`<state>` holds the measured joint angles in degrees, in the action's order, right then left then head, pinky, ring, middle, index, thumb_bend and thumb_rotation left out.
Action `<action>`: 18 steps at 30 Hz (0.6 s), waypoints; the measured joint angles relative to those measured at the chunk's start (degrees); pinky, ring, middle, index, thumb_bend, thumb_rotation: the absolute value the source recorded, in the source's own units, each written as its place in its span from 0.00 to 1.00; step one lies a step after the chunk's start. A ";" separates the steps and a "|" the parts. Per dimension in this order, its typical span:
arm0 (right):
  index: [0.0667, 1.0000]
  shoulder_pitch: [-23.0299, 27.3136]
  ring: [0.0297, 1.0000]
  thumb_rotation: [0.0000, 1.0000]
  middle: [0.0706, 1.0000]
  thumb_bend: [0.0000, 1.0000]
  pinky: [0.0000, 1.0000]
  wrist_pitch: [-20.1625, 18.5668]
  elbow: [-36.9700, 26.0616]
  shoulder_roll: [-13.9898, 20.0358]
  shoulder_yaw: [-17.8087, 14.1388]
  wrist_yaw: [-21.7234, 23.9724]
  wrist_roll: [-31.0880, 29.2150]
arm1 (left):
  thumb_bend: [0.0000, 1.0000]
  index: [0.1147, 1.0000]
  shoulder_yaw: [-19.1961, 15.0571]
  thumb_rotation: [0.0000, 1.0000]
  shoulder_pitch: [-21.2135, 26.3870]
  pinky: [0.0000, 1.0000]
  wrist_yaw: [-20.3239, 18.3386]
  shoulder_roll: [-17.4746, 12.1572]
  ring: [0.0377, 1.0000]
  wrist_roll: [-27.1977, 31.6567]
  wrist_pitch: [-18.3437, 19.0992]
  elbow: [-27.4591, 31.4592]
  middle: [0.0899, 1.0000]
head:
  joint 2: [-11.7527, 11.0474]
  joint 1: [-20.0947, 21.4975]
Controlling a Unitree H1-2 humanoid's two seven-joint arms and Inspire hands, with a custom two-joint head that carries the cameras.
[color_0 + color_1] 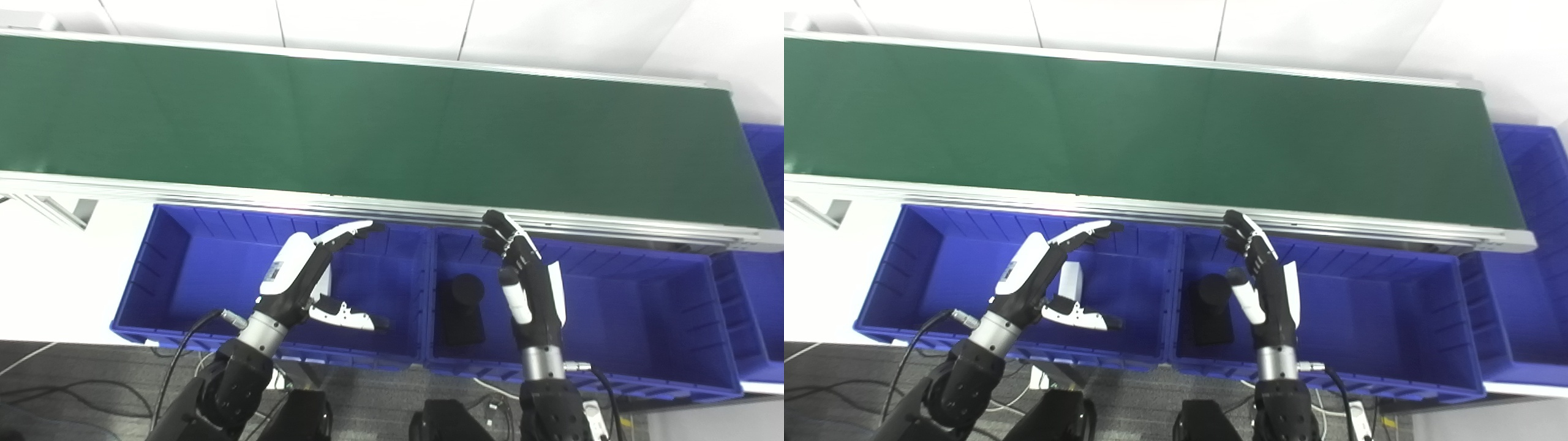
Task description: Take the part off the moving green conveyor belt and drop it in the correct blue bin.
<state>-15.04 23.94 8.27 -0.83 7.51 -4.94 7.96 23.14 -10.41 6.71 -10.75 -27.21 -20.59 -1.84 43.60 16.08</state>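
Both hands hover spread wide, holding nothing: the left hand (300,269) over the left bin (184,269), the right hand (527,275) beside a black part (463,306) in the middle bin (643,306).

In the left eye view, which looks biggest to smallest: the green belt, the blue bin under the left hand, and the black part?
1. Green conveyor belt, by far the largest.
2. Blue bin under the left hand.
3. Black part, the smallest, lying in the neighbouring bin.
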 measured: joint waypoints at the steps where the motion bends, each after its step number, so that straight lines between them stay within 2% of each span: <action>1: 0.82 -0.02 0.82 0.93 0.82 0.88 0.77 0.01 0.33 -0.01 0.24 -0.43 0.35 | 0.82 0.78 -0.02 0.37 0.06 0.66 -0.03 0.57 0.75 0.54 -0.57 -0.35 0.81 | -0.18 0.09; 2: 0.82 0.00 0.82 0.93 0.83 0.89 0.76 0.04 0.71 -0.02 0.53 -1.00 0.51 | 0.82 0.78 -0.14 0.36 0.16 0.66 -0.04 1.37 0.76 0.93 -1.35 -0.98 0.81 | -1.14 0.27; 8: 0.82 -0.05 0.81 0.92 0.82 0.86 0.77 0.05 2.62 -0.04 2.34 -3.41 0.46 | 0.81 0.79 -0.41 0.36 1.08 0.66 -0.46 3.44 0.76 2.95 -3.75 -2.00 0.81 | -2.29 0.88; 14: 0.82 0.12 0.82 0.93 0.83 0.87 0.78 0.06 3.79 0.21 4.27 -5.13 0.18 | 0.81 0.79 -0.50 0.34 1.32 0.68 -1.40 3.72 0.77 3.44 -3.91 -2.44 0.81 | -3.70 1.41; 18: 0.82 0.26 0.81 0.93 0.84 0.88 0.79 0.06 4.31 0.72 4.89 -5.66 -0.40 | 0.82 0.78 -0.56 0.33 1.26 0.69 -1.40 3.70 0.77 4.12 -3.93 -3.55 0.81 | -5.89 -0.08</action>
<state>-14.78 24.00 12.57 -0.11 12.40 -10.59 7.56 22.58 -9.15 5.31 -7.05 -23.09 -24.52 -5.38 37.71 16.00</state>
